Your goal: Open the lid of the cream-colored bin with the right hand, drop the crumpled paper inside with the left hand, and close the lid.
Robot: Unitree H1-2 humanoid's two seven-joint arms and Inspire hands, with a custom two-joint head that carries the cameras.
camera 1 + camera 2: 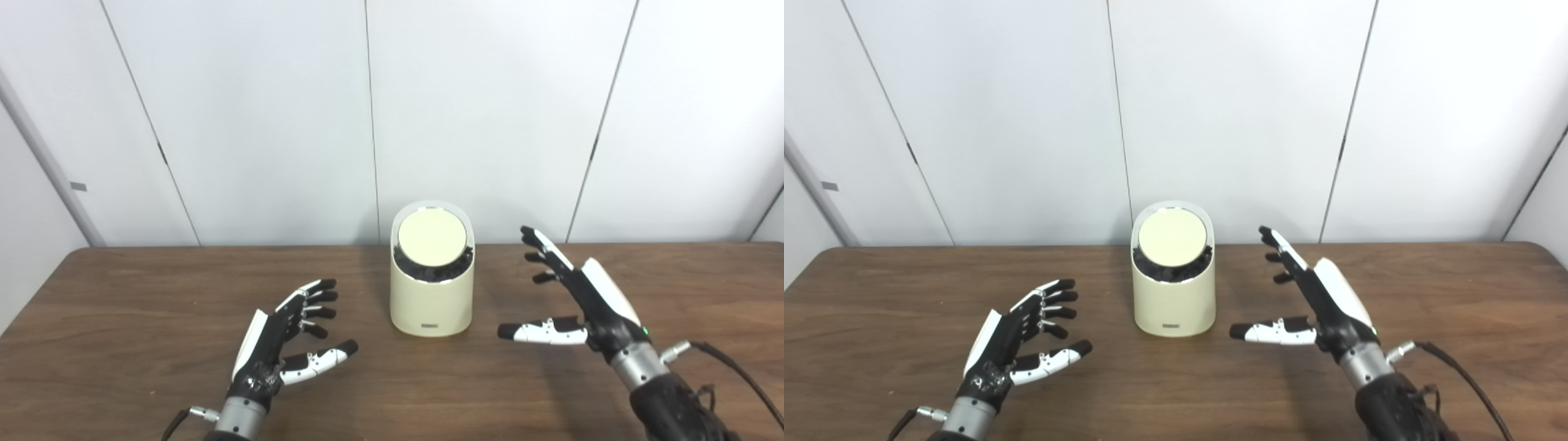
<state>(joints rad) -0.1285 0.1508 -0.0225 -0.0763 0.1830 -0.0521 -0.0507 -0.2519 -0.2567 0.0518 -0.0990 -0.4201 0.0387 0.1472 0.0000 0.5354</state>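
Left hand [275, 343]: seen at the lower left of the frame, palm turned inward, fingers spread and lightly curled, thumb pointed toward the centre; nothing is held.
Right hand [579, 306]: seen at the lower right, raised higher, fingers stretched toward the wall, thumb extended left; nothing is held.
Bin [432, 300]: placed upright at centre frame between both hands, apart from each.
Lid [431, 239]: round, tilted toward the camera, closed.
Table [122, 306]: brown wood, spread across the lower half.
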